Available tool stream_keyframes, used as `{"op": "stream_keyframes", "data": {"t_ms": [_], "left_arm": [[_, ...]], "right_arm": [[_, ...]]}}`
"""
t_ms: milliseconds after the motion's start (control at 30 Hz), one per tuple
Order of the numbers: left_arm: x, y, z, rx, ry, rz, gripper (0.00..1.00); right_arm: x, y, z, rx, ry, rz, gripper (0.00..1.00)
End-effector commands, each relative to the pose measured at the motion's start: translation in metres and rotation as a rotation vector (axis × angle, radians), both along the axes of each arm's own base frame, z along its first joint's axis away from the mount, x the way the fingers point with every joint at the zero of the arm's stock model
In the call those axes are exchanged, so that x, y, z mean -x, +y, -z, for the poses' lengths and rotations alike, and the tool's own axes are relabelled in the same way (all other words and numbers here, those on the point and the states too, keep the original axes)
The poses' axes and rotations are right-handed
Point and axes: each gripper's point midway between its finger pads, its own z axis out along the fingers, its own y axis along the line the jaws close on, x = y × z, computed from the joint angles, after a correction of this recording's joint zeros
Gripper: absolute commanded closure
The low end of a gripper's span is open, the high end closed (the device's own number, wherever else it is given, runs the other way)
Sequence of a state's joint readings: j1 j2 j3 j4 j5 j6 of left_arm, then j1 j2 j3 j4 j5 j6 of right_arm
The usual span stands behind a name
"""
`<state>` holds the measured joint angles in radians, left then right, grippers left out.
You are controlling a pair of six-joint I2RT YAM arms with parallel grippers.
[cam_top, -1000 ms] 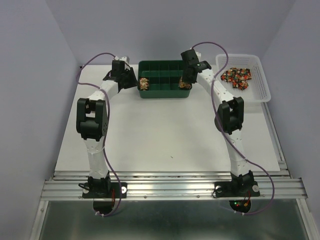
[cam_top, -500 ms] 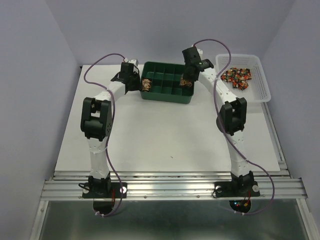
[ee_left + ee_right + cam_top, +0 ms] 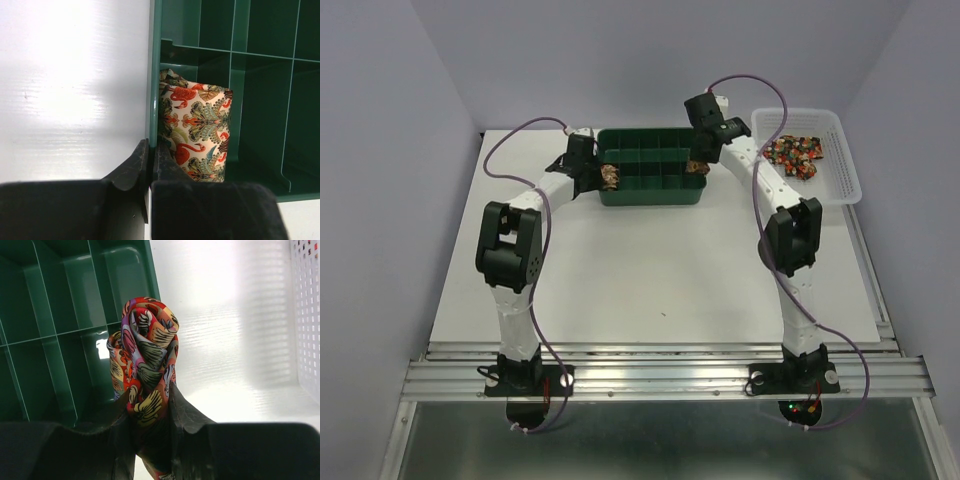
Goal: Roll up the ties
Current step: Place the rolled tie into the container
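Right wrist view: the right gripper (image 3: 150, 401) is clamped on a rolled tie (image 3: 145, 350). The tie rises from between its fingers at the centre of the frame, over the right-hand edge of the green tray (image 3: 60, 305). In the left wrist view, the left gripper (image 3: 151, 150) is closed narrow, its fingers pinching the tray's left wall. A second rolled tie (image 3: 200, 130) stands upright in the compartment just right of that wall, beside the inner finger. In the top external view, loose ties (image 3: 795, 153) lie in a white basket (image 3: 846, 178) at the upper right of the worktop (image 3: 650, 270).
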<state>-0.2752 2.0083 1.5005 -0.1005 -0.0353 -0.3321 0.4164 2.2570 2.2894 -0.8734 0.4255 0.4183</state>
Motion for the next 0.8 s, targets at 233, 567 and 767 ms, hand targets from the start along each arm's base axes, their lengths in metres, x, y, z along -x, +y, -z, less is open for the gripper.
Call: {"op": "stream_keyframes", "data": {"t_ms": [233, 567, 767], "left_arm": [[0.024, 0.01, -0.001, -0.063, 0.015, -0.055, 1.0], [0.03, 0.009, -0.002, -0.059, 0.005, -0.034, 1.0], [0.029, 0.008, -0.004, -0.065, -0.013, -0.015, 1.0]], "right_arm": [[0.011, 0.01, 0.027, 0.115, 0.071, -0.003, 0.99], [0.004, 0.01, 0.043, 0.155, 0.089, -0.029, 0.99], [0.003, 0.022, 0.067, 0.149, 0.153, -0.101, 0.99]]}}
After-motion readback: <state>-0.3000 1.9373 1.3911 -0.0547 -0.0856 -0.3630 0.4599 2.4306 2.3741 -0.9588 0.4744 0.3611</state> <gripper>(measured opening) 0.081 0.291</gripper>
